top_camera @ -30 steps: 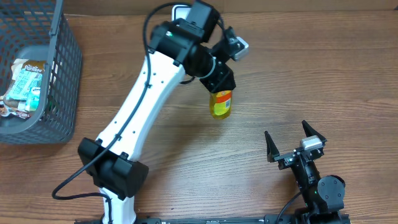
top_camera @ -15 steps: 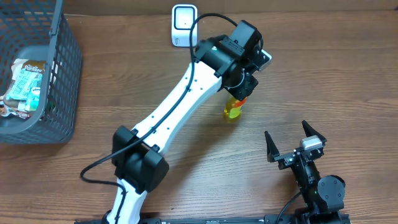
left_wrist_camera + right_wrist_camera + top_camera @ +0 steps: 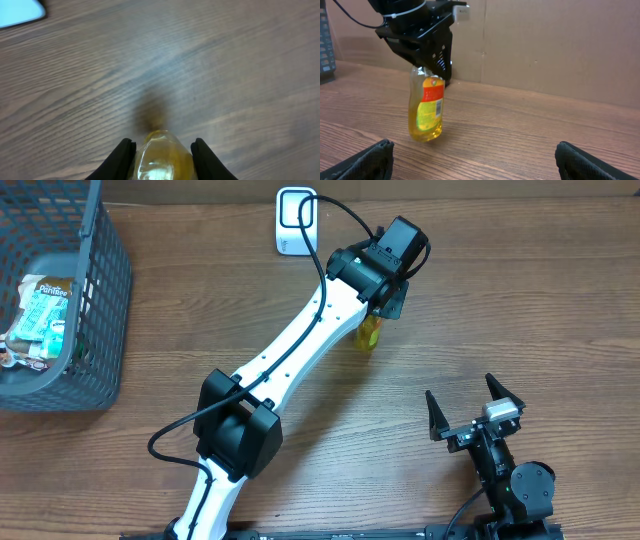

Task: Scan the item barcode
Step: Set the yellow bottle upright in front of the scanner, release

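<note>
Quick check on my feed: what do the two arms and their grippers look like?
The left arm has white links, black joints and a loose black cable. The left gripper is black. The right arm is black, and the right gripper has pointed black fingers.

- A robot lab bench staged like a shop checkout: wood-grain tabletop (image 3: 520,300), cardboard backdrop (image 3: 560,45).
- Grey basket (image 3: 108,280) of packaged goods (image 3: 40,310); white scanner (image 3: 290,225).

Nothing legible (label (image 3: 433,100) on bottle (image 3: 421,129), packet (image 3: 42,310) in basket (image 3: 106,290) blurred).
</note>
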Controlling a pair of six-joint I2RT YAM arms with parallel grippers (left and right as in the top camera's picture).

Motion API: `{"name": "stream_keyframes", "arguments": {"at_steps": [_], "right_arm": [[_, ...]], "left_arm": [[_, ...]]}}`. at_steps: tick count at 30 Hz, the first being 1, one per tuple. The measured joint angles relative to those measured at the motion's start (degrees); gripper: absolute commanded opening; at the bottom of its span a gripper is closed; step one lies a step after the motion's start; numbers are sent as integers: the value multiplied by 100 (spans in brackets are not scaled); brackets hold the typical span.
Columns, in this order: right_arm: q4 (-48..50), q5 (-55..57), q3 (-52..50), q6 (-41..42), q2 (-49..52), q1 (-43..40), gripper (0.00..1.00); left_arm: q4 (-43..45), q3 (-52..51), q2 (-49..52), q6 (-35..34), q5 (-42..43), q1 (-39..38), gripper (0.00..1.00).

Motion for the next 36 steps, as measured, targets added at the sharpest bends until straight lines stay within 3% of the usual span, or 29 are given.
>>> {"name": "stream_keyframes", "arguments": {"at_steps": [6,13,15,20,23,26,36], "right_arm": [[0,2,0,-2,0,0,100],[0,0,0,2,0,2,100],[0,2,0,2,0,0,100],[-2,2,0,2,0,2,100],[2,-2,0,0,0,0,100],[0,2,0,0,0,0,100],[0,2,0,2,0,0,100]], "left_arm": [[409,-361,0,-772,-555,-127,7],[861,-839,0,-1189,-697,-214,10],[946,-916,0,-1235,-699,-214,17],[944,-949,0,-1281,-726,-214,59],[879,-949,0,-1344,-721,-214,68],[765,-949,0,-1320,-713,-214,85],[557,-664,0,-498,-693,-208,92]]}}
